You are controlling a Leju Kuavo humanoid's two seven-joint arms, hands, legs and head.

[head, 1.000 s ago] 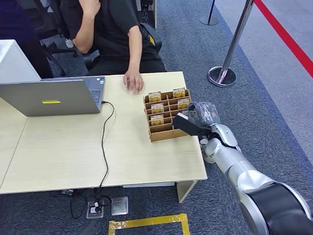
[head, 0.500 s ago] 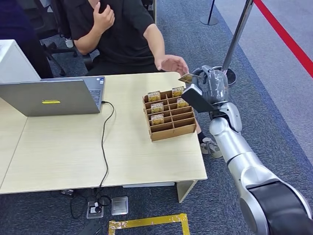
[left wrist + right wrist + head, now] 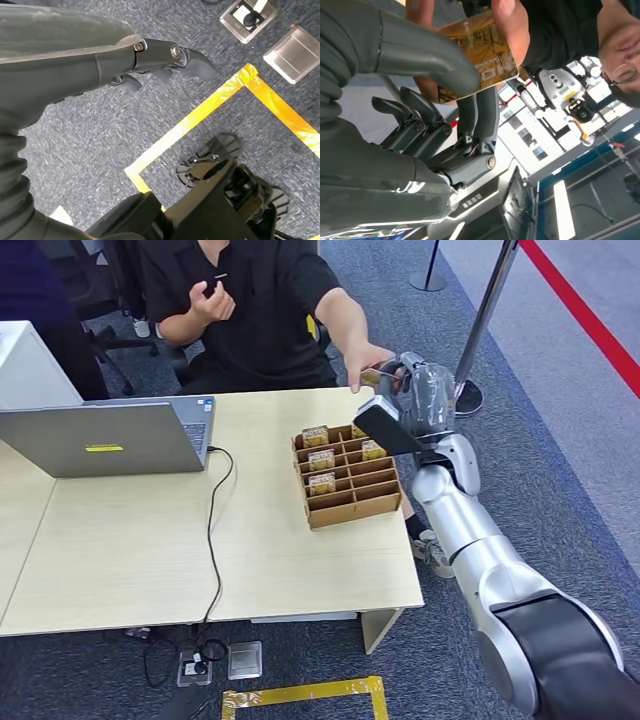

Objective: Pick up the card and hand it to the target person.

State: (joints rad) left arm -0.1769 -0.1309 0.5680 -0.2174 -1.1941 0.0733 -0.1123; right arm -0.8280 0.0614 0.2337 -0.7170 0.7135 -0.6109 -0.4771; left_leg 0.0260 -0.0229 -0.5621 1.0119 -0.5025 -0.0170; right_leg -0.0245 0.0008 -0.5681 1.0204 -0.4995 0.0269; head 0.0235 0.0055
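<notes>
— Holding the card (image 3: 482, 55), is it? Which hand?

— The right hand (image 3: 411, 400), raised beyond the far right corner of the table (image 3: 151, 540). Its thick thumb lies across one face of the card and darker fingers (image 3: 482, 115) stand against the other, so the card is pinched between them.

— And the person?

— Seated behind the table in a black shirt. The person's hand (image 3: 367, 362) has reached out to the robot's, and up close a thumb and finger are already pressed on the card's far end. Both grip it at once.

— So the card is in the air?

— Yes, gold-brown with some print on it, above the table's back edge, just past the cardboard tray (image 3: 349, 502). More cards of that colour stand in the tray's compartments.

— What about the other arm?

— The left hand (image 3: 158, 57) hangs over grey carpet and yellow floor tape (image 3: 196, 117), fingers loosely extended and apart, nothing in them.

— Anything else up there?

— A laptop (image 3: 106, 435) on the left, with a black cable (image 3: 215, 530) trailing off the front edge.
</notes>
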